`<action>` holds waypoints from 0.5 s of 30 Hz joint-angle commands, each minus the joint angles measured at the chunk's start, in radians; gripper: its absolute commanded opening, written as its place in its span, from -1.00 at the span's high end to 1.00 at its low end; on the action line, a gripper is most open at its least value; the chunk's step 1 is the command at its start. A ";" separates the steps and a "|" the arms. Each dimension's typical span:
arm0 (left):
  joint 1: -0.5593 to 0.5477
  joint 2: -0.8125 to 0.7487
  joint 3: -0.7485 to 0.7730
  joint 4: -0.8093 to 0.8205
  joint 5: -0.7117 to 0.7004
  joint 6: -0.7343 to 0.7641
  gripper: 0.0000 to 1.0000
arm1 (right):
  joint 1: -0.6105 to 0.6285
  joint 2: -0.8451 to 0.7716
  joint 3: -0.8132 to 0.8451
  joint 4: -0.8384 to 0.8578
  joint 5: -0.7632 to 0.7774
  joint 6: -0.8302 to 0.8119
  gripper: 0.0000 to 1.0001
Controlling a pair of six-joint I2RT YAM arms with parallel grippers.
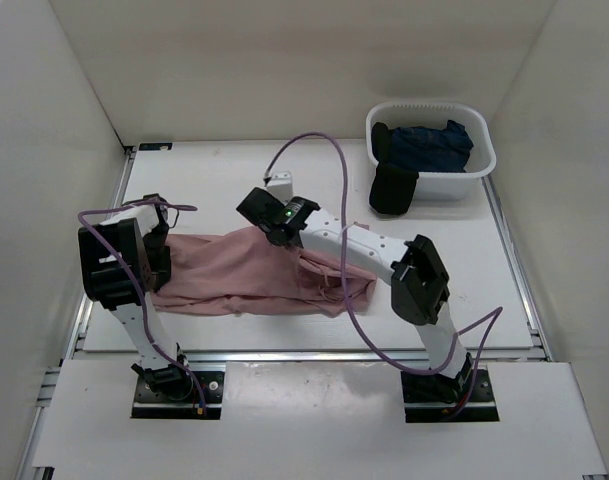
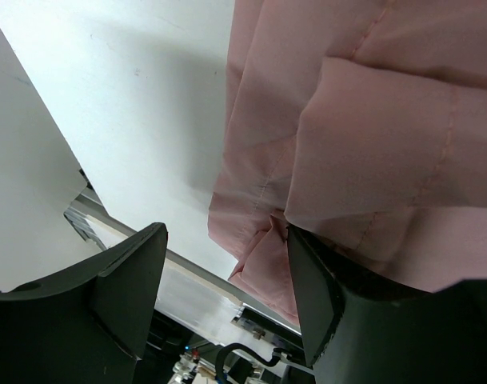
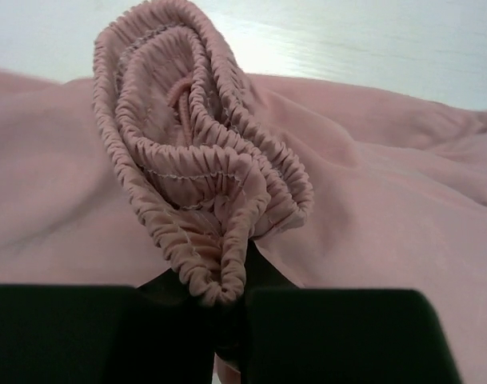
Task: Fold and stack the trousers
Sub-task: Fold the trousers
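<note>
The dusty-pink trousers [image 1: 246, 272] lie stretched out left to right across the near half of the table. My right gripper [image 1: 275, 231] is shut on a bunched fold of the gathered elastic waistband [image 3: 197, 164], which stands up between its fingers, and the right gripper [image 3: 227, 302] holds it above the flat fabric. My left gripper [image 2: 225, 234] stands open at the trousers' left end. The leg fabric [image 2: 371, 120] lies beneath its right finger [image 2: 323, 304], and a loose fold hangs by that finger's inner face. Nothing is clamped between the left jaws.
A white basket [image 1: 454, 186] stands at the back right, with dark navy garments [image 1: 431, 146] inside and a black one [image 1: 392, 190] hanging over its front left rim. A purple cable [image 1: 324, 142] loops above the right arm. The table's near left edge rail [image 2: 187, 272] lies under the left gripper.
</note>
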 commanded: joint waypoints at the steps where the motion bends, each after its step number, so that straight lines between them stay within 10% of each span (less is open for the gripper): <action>1: -0.007 0.021 0.008 0.079 0.045 -0.026 -0.47 | 0.047 0.047 0.097 0.087 -0.190 -0.227 0.78; 4: -0.007 0.011 0.008 0.079 0.045 -0.026 -0.47 | 0.120 0.029 0.086 0.150 -0.245 -0.425 -0.34; 7: -0.007 0.001 -0.003 0.079 0.045 -0.026 -0.49 | 0.192 -0.031 0.048 0.171 -0.220 -0.545 -0.80; 12: -0.007 -0.008 -0.003 0.079 0.034 -0.026 -0.52 | 0.160 -0.184 -0.048 0.134 -0.102 -0.444 -0.78; 15: -0.007 -0.009 -0.003 0.079 0.034 -0.026 -0.56 | 0.085 -0.311 -0.208 0.147 -0.032 -0.294 -0.29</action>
